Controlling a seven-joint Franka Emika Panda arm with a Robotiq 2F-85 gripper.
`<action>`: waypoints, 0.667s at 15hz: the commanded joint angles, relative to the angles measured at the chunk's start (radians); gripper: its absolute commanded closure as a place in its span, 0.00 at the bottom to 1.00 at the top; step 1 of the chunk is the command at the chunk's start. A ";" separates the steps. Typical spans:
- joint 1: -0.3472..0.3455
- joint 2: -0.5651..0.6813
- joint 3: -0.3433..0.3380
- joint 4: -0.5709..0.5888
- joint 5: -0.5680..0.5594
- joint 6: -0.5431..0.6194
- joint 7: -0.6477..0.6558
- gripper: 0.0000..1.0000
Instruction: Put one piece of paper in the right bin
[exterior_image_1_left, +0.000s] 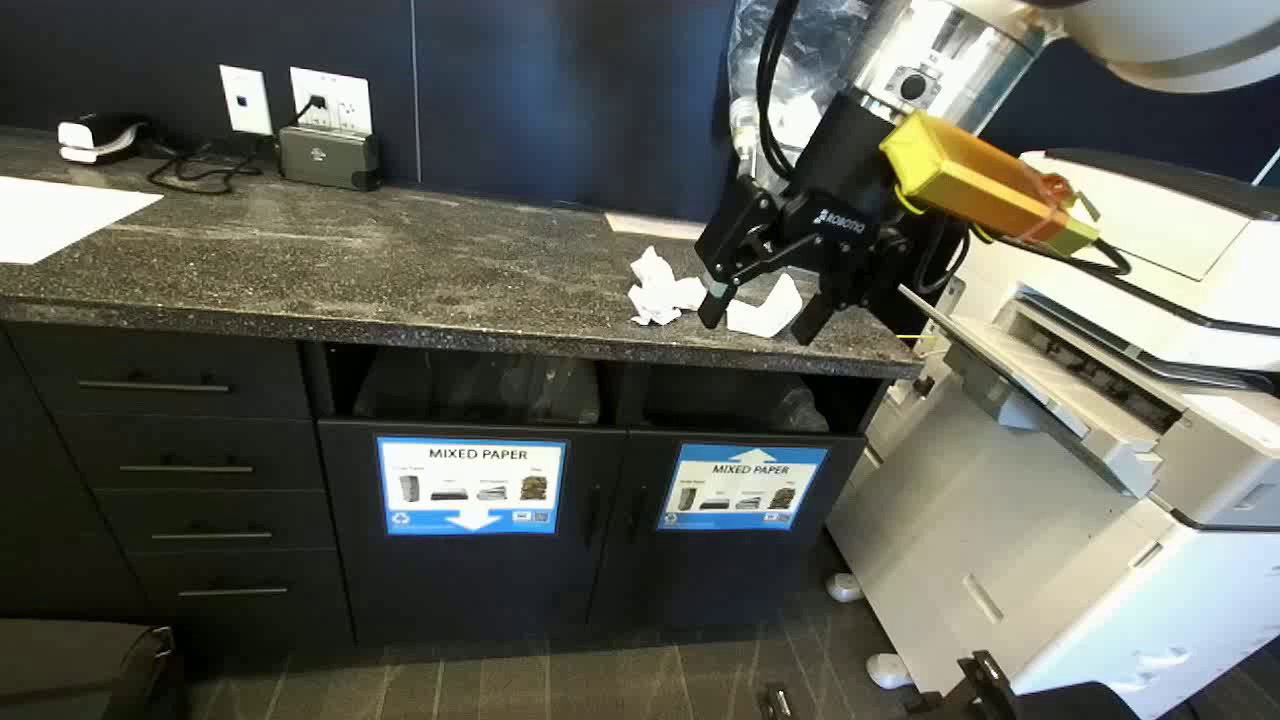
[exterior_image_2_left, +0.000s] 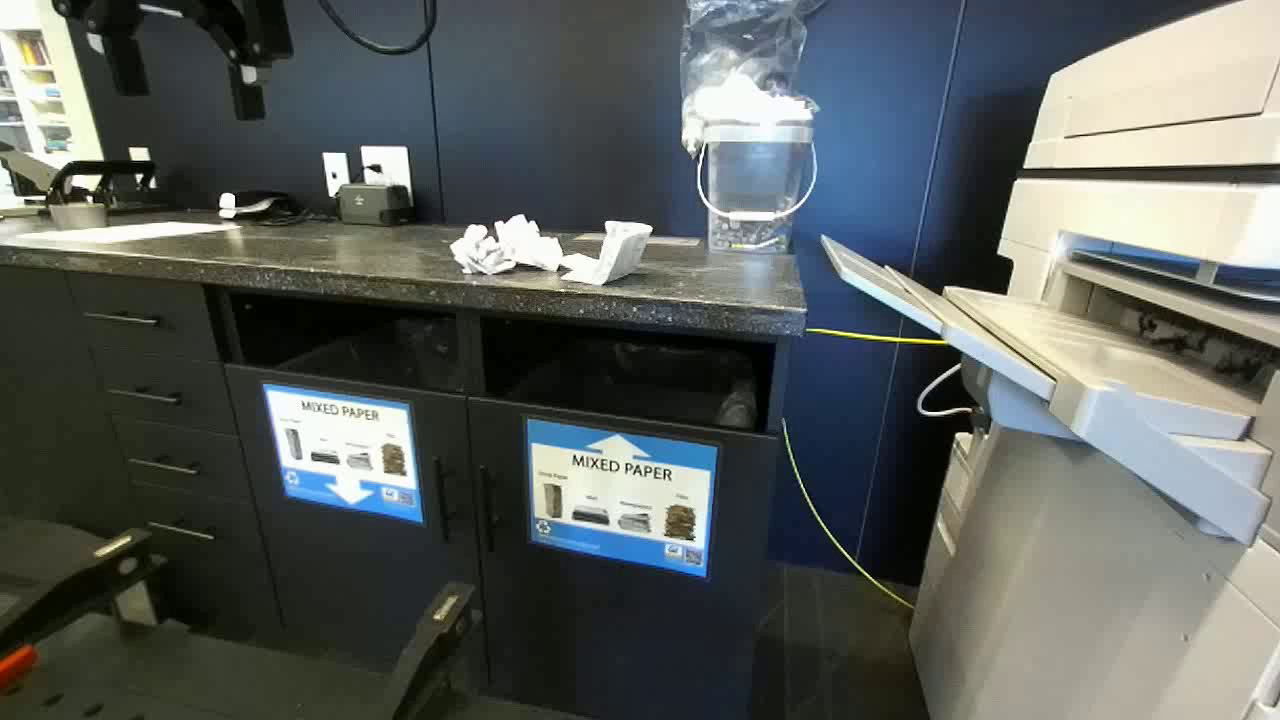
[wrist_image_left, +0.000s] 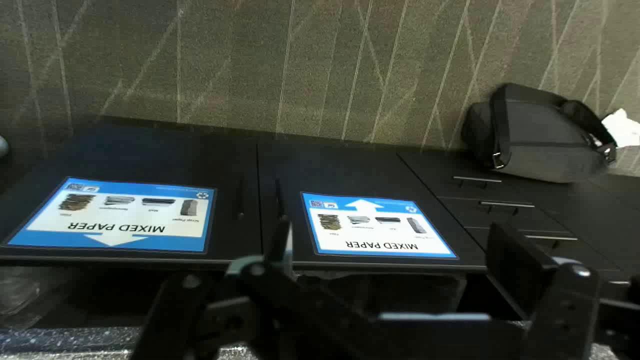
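White crumpled papers (exterior_image_1_left: 662, 290) lie on the dark countertop; they also show in an exterior view (exterior_image_2_left: 485, 250). A folded white paper (exterior_image_1_left: 770, 308) stands beside them, clearer in an exterior view (exterior_image_2_left: 612, 255). The right bin (exterior_image_1_left: 735, 400) is the dark opening under the counter's right end, above the MIXED PAPER sign with the up arrow; its opening shows in an exterior view (exterior_image_2_left: 630, 385) and, upside down, in the wrist view (wrist_image_left: 95, 295). My gripper (exterior_image_1_left: 763, 318) is open and empty, high above counter level at top left in an exterior view (exterior_image_2_left: 190, 90), apart from the papers. Its fingers frame the twin opening in the wrist view (wrist_image_left: 395, 245).
The twin opening (exterior_image_1_left: 475, 390) is left of the right bin. A printer (exterior_image_1_left: 1000, 520) stands at the right, its tray jutting out. A clear bucket (exterior_image_2_left: 755, 180) stands at the counter's back. A flat sheet (exterior_image_1_left: 70, 215) lies at the left. A bag (wrist_image_left: 545, 132) lies on the floor.
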 joint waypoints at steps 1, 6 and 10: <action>0.003 0.000 -0.003 0.003 -0.003 -0.002 0.002 0.00; -0.004 0.026 -0.006 0.034 -0.012 -0.009 -0.003 0.00; -0.044 0.142 -0.011 0.153 -0.047 -0.007 0.017 0.00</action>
